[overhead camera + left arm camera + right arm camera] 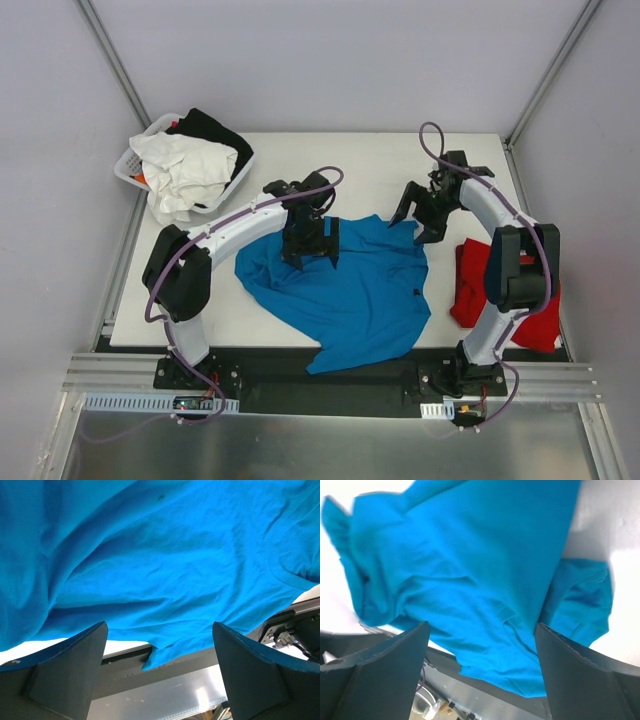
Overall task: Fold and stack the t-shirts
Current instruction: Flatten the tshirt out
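Note:
The turquoise-blue t-shirt (350, 290) lies spread and wrinkled across the middle of the table, one sleeve hanging over the near edge. My left gripper (313, 262) hovers open over its upper left part, nothing between the fingers; the left wrist view shows blue cloth (160, 555) beyond the left gripper (159, 630). My right gripper (412, 228) hangs open just above the shirt's upper right corner; the right wrist view shows the shirt (470, 555) below the right gripper (481, 627). The red t-shirt (468, 285) lies bunched at the table's right, partly hidden behind the right arm.
A white basket (130, 162) at the back left corner holds a white cloth (185, 170) and a black cloth (215, 130). The white table (330, 155) ends at a dark rail (125, 665) along the near side, where the arm bases stand.

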Robot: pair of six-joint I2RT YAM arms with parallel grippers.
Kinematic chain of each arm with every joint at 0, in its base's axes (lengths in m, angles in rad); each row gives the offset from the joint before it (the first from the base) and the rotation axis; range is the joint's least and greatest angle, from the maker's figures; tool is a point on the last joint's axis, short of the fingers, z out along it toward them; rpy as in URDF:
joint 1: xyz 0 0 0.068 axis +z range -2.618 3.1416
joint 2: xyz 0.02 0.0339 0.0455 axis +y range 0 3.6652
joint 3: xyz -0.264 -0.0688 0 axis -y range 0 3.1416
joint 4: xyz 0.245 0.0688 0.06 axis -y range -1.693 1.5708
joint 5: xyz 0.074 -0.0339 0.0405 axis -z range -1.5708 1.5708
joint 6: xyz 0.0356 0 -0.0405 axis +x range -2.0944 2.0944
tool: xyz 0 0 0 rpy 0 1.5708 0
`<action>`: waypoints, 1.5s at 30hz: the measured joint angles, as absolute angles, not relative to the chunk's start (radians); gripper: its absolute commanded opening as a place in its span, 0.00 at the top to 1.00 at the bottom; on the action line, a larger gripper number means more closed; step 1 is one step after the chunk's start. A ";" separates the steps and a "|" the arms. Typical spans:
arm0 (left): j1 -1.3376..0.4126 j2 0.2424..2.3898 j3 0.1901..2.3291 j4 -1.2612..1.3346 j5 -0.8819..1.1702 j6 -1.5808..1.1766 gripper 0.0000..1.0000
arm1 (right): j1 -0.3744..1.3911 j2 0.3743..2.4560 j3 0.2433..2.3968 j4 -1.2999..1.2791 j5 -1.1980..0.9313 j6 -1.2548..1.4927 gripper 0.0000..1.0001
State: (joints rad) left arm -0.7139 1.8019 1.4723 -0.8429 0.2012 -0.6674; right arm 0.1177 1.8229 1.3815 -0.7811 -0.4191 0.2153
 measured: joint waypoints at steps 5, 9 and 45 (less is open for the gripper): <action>-0.714 1.802 1.472 -0.843 0.202 -0.667 0.13 | 0.123 1.776 1.386 -0.784 -0.434 0.204 0.16; -0.714 1.802 1.469 -0.842 0.203 -0.667 0.14 | 0.124 1.798 1.406 -0.800 -0.436 0.190 0.70; -0.714 1.800 1.459 -0.851 0.208 -0.665 0.12 | -0.051 1.960 1.518 -0.705 -0.505 0.157 0.10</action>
State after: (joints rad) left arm -0.7143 1.8004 1.4590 -0.8513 0.2085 -0.6651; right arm -0.0513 1.9598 1.5177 -0.7048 -0.5045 0.1566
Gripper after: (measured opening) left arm 0.878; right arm 0.906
